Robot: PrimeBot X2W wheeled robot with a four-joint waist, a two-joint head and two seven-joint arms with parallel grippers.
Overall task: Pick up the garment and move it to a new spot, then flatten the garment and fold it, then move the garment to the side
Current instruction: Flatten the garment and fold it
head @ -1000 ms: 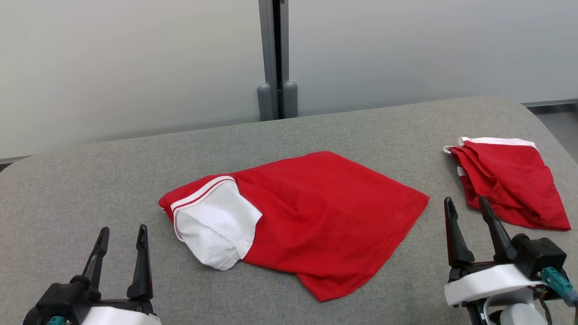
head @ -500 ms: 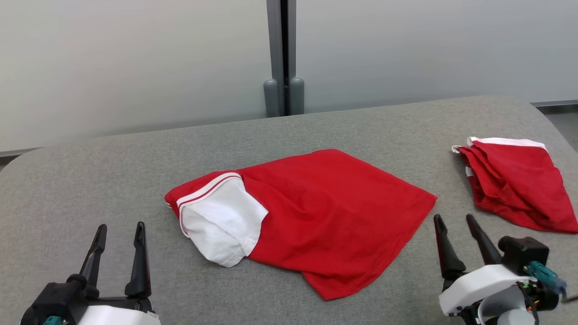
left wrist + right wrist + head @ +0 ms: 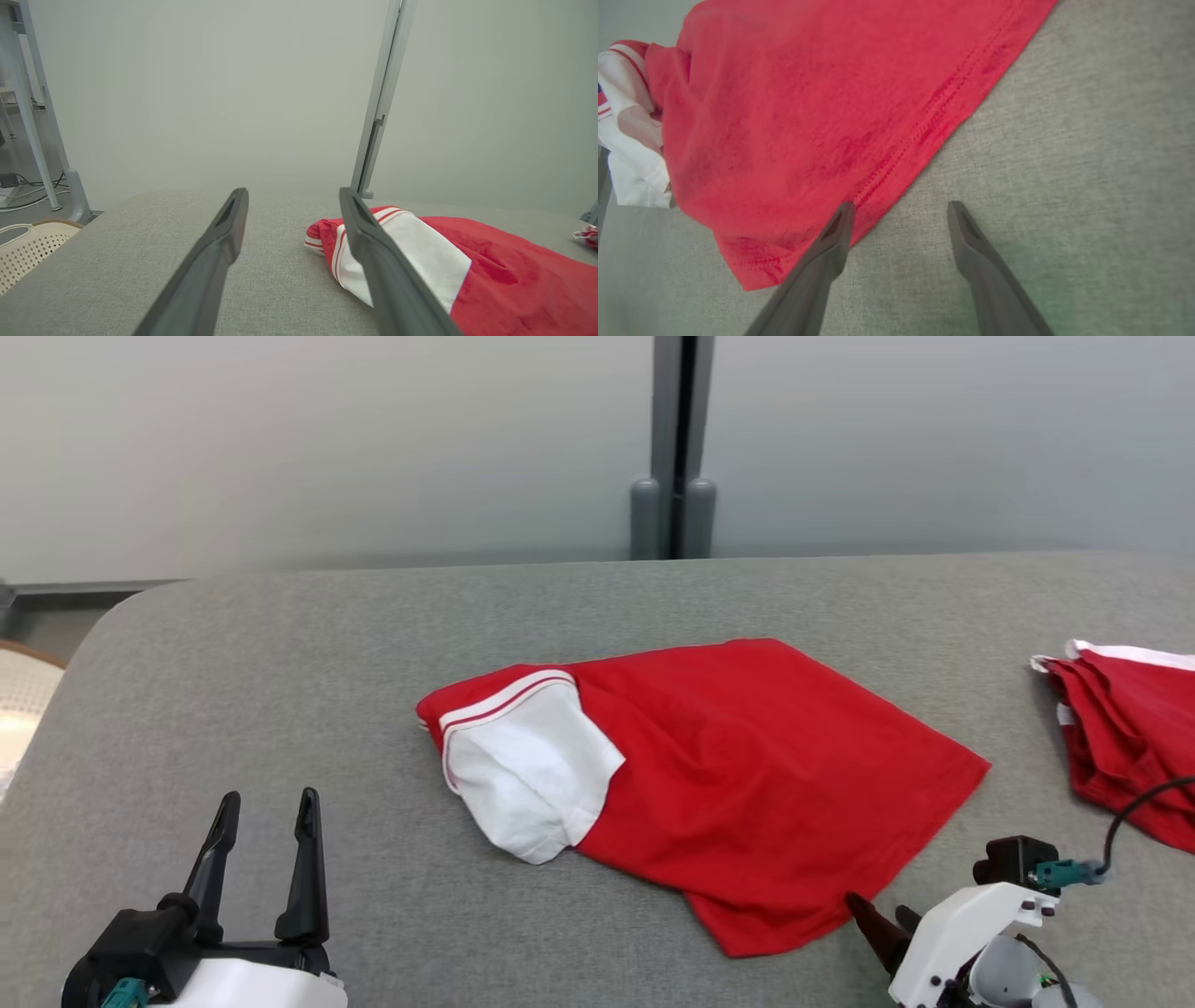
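Observation:
The garment (image 3: 747, 775) is a red shirt with a white, red-striped sleeve, lying loosely spread in the middle of the grey padded table (image 3: 280, 663). My left gripper (image 3: 269, 798) stands open at the lower left, apart from the sleeve end. The left wrist view shows the left gripper (image 3: 293, 193) open, the garment (image 3: 514, 275) to its right. My right gripper (image 3: 876, 907) is low at the garment's near hem corner. In the right wrist view the right gripper (image 3: 901, 205) is open, one fingertip over the hem of the garment (image 3: 808, 116), the other over bare table.
A second red garment (image 3: 1130, 728) lies bunched at the table's right edge. A pale perforated basket (image 3: 19, 709) sits off the table's left end. A partition wall with a grey post (image 3: 672, 448) stands behind the table.
The head camera has turned left, shifting the whole picture right. My right gripper has dropped and tipped down to the garment's near hem corner. The left gripper has hardly moved.

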